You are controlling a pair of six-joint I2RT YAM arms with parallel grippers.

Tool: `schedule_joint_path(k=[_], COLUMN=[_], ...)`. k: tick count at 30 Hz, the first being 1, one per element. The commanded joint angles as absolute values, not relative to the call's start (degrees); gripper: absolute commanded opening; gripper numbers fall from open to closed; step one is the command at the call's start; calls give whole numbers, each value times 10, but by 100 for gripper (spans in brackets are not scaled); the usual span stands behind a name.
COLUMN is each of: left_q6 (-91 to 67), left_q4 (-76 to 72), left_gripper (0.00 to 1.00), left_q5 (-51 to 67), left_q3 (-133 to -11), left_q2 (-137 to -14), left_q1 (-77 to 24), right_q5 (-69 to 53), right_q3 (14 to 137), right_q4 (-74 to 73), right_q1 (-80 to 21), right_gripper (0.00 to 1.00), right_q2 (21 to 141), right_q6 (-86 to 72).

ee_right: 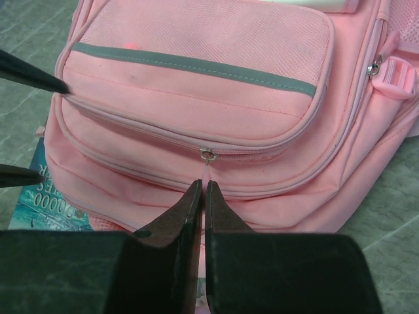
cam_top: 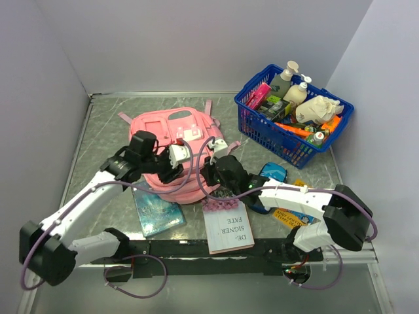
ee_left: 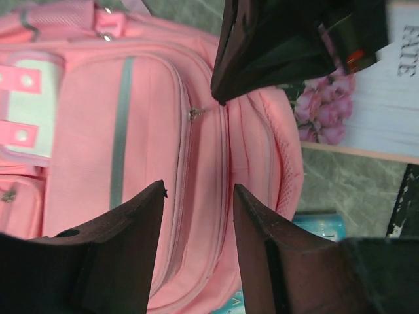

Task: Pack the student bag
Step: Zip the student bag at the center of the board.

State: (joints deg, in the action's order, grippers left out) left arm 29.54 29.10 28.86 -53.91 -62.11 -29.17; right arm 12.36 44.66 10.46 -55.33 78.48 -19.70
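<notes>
Pink zip pull [ee_right: 207,170] is pinched at the tips of the right claw [ee_right: 203,188], whose jaws are pressed almost together on it. It sits on the front pocket of the student bag [ee_right: 196,85]. The left claw [ee_left: 200,188] is spread and hovers over the bag fabric, gripping nothing, close to the right claw.

The bag lies flat around the middle of the worktop [cam_top: 105,131], a bit left of centre.

Risks, as I judge them:
- The pull is thin and caught only at the fingertips, so it could slip out on a tug.
- The bag is soft and nothing pins it, so it may drag or bunch instead of unzipping.
- The claws are crowded, so a bump is possible.

Around it:
- A teal book [cam_top: 157,212] sits partly under the bag's near edge.
- A white book with roses [cam_top: 229,229] touches the bag near the near edge, so a sliding bag would shove both.
- A blue object [cam_top: 273,171] and a yellow one [cam_top: 291,217] lie by the right arm.
- A blue basket [cam_top: 288,149], full of supplies, is in the far right corner, well apart.
</notes>
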Motion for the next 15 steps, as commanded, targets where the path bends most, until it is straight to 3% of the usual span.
schedule_joint_path(k=[1, 9, 15], left_q6=[349, 351, 420], left_q4=[248, 158, 134], left_gripper=[51, 51, 40], left_q5=[277, 249, 219], left_q3=[-521, -492, -458], left_q2=[-662, -703, -724], left_q1=[-295, -297, -328], right_q5=[113, 76, 18], right_q3=[433, 391, 381], right_q4=[136, 170, 198], right_q1=[-552, -521, -497], right_gripper=[0, 0, 0], right_q2=[746, 738, 741], right_q6=[-213, -243, -264])
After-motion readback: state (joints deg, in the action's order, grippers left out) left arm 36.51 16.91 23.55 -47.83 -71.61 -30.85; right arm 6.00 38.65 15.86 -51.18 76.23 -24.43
